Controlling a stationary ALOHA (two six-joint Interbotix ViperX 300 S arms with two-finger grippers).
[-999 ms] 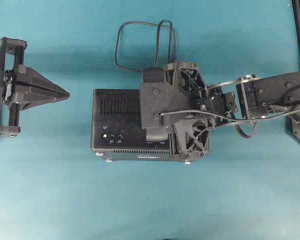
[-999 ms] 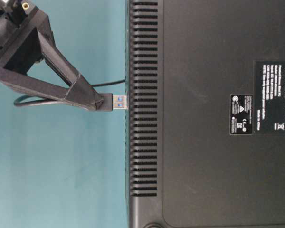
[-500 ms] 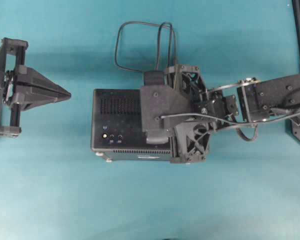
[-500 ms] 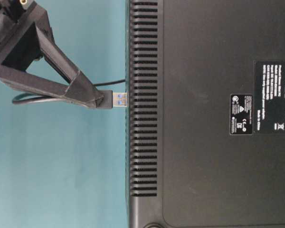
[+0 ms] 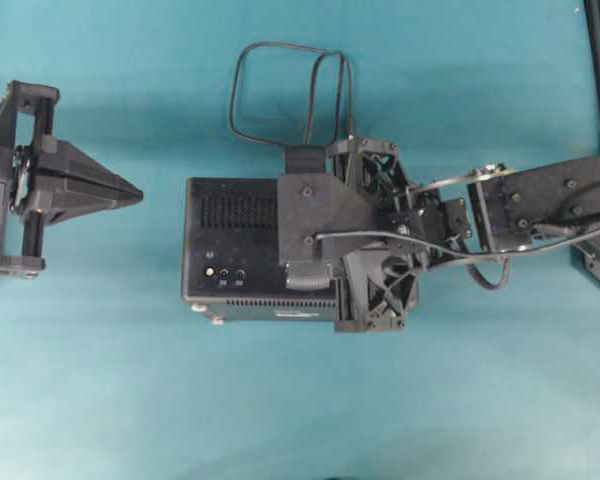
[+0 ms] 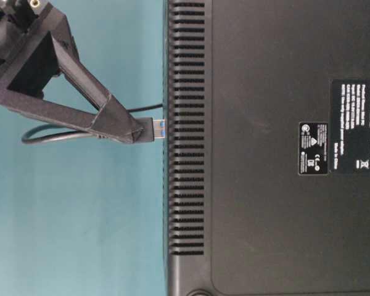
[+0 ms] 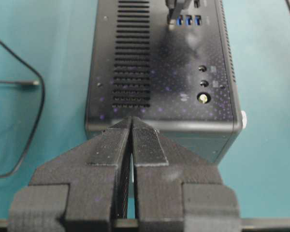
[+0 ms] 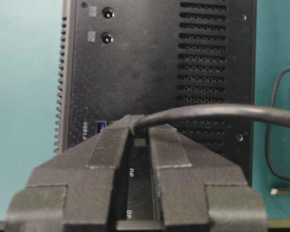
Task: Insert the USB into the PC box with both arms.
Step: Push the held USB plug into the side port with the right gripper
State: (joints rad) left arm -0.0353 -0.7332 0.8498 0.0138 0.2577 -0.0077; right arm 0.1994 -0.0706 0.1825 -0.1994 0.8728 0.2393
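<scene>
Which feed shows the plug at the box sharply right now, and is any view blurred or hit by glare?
Table-level view is sharpest: plug at the box edge, label readable. Right wrist view is soft up close, with the tool hiding the plug. Left wrist view shows purple speckle on the box top. Overhead is evenly lit, no glare.

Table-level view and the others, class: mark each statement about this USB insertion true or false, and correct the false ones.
1. The right gripper is shut on the USB plug. True.
2. The plug's blue tip is partly inside the PC box. True.
3. The left gripper presses on the box. False: it hovers apart from it, jaws shut.
4. The cable loop lies on top of the box. False: it lies on the teal table beside it.
5. The box shows blue ports. True.
</scene>
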